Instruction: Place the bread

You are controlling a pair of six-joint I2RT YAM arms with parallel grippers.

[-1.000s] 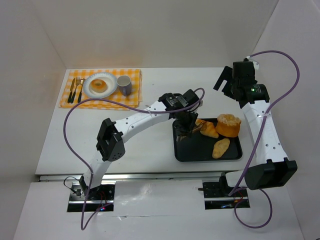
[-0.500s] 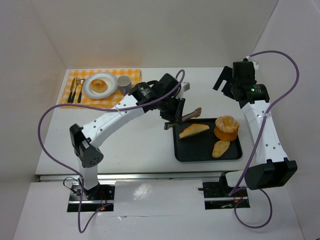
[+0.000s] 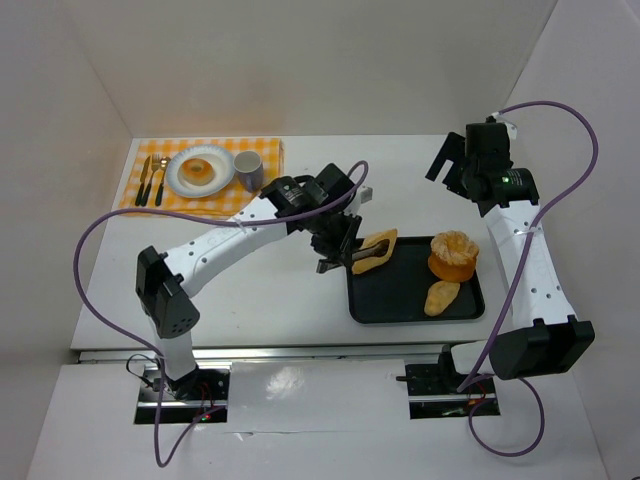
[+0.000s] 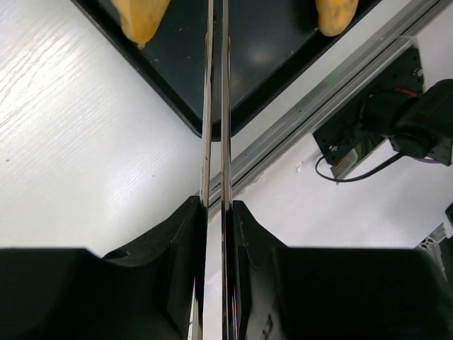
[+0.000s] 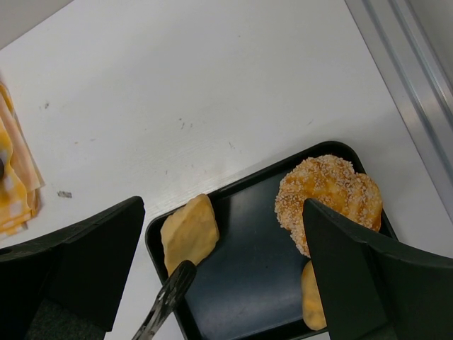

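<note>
you have no text to read here: no label, brand, number or sign is legible on the tray (image 3: 400, 295), the plate (image 3: 173, 173), the cup (image 3: 248, 171) or the checked cloth (image 3: 268, 150).

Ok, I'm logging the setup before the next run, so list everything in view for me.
yellow-and-white checked cloth: one, table's far left
round white plate: one, on the cloth
golden ring-shaped bread: one, on the plate
grey cup: one, on the cloth, right of the plate
cutlery: apparently three pieces, dark and gold, left of the plate
black rectangular tray: one, right of centre
round sesame-topped bun: one, golden, tray's far right
small oblong roll: one, golden, tray's near side
flat bread slice: one, golden, at the tray's left edge, at the tongs' tip
thin metal tongs: one pair, silver
left claw: black, shut on the tongs
right claw: black, open, empty
</note>
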